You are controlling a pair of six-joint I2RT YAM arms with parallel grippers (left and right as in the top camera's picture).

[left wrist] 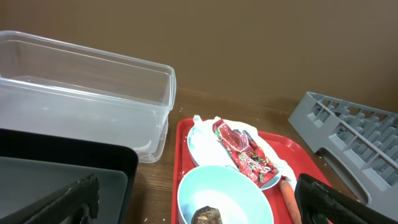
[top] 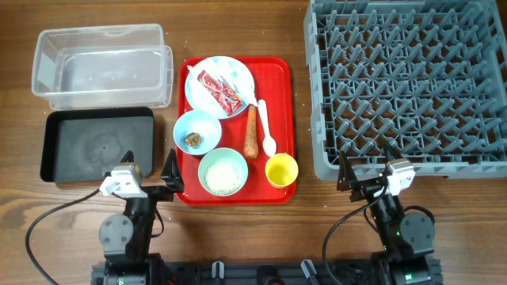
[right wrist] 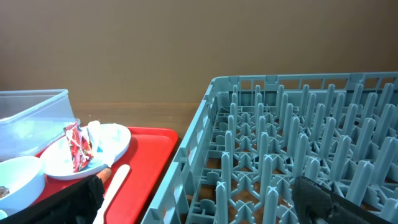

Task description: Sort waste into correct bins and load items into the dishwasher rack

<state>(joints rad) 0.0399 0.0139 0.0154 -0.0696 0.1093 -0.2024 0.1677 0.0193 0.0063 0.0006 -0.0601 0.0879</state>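
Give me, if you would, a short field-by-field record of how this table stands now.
red tray: holds all dishes and waste
plate: red wrapper on white paper
far bowl: brown scrap
near bowl: rice
carrot, spoon: side by side on the tray
yellow cup: upright, tray's near right corner
clear tub, black tray: no waste yet
dishwasher rack: no dishes loaded
left gripper, right gripper: open, holding nothing

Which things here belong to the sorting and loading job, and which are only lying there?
Job: red wrapper, white paper, carrot, rice, brown scrap, plate, scrap bowl, rice bowl, yellow cup, spoon, clear tub, black tray, grey rack.
Only lying there: red tray, wooden table.
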